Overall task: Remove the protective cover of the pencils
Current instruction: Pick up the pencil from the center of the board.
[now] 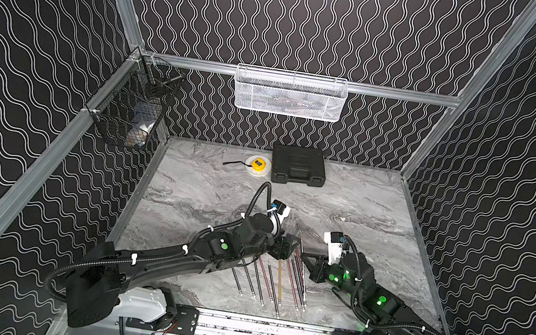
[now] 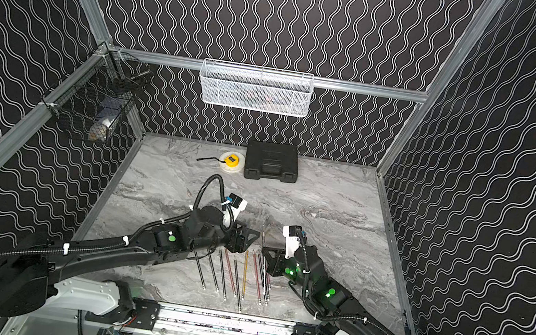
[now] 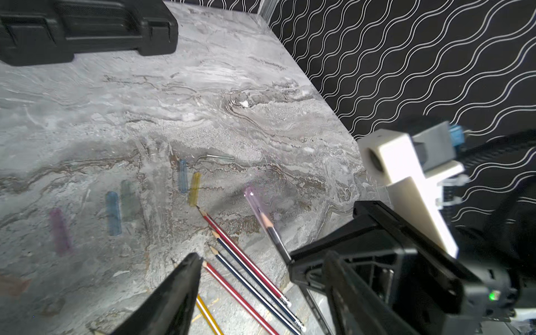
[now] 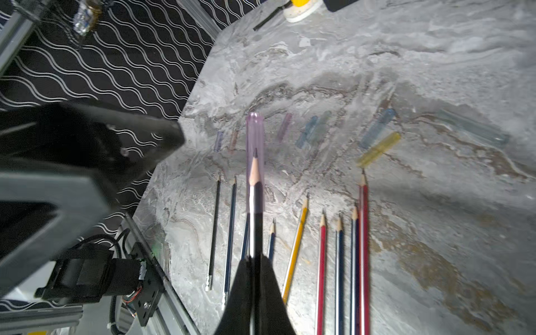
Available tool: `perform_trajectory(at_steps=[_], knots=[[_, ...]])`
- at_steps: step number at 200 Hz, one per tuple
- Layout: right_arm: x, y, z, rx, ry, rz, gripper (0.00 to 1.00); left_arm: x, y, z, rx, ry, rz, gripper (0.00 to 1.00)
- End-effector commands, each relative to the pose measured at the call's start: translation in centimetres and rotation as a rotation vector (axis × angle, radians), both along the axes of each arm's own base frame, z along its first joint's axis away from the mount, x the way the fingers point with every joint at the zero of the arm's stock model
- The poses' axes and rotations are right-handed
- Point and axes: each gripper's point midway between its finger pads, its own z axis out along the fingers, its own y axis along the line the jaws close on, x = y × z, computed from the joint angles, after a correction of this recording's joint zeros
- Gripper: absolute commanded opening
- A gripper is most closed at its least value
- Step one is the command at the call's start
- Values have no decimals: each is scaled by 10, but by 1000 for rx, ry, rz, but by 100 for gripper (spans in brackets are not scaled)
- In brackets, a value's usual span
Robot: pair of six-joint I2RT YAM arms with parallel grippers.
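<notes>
One pencil (image 4: 255, 226), purple cover (image 4: 255, 136) on, clamped in right claw (image 4: 255, 261), left claw (image 3: 262, 256) parted

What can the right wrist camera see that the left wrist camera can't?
Only the right wrist view shows the yellow tape measure and the thin black pencil at the row's end. Only the left wrist view shows the white camera block on the right arm. Both show the held pencil in the shut right gripper, with its purple cover on, and the loose yellow cover.
</notes>
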Motion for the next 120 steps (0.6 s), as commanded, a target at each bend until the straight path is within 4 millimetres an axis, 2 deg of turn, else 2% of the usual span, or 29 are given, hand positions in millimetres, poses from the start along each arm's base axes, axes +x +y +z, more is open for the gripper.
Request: perform_trajectory(at_steps=[1,37,67,108,120], knots=[[-2,9,16,59,-64,29,0,2,-7,2,-29,8,-11,71],[-4,13,19,41,-65,23,0,0,-12,2,-45,32,-21,68],[-8,21,25,66,-91,32,0,0,-14,-2,-54,60,-20,60],[-14,32,32,62,-119,30,0,-2,-15,-2,-69,82,-17,59],[-16,36,35,66,-137,31,0,-2,-15,-2,-73,87,-16,55]])
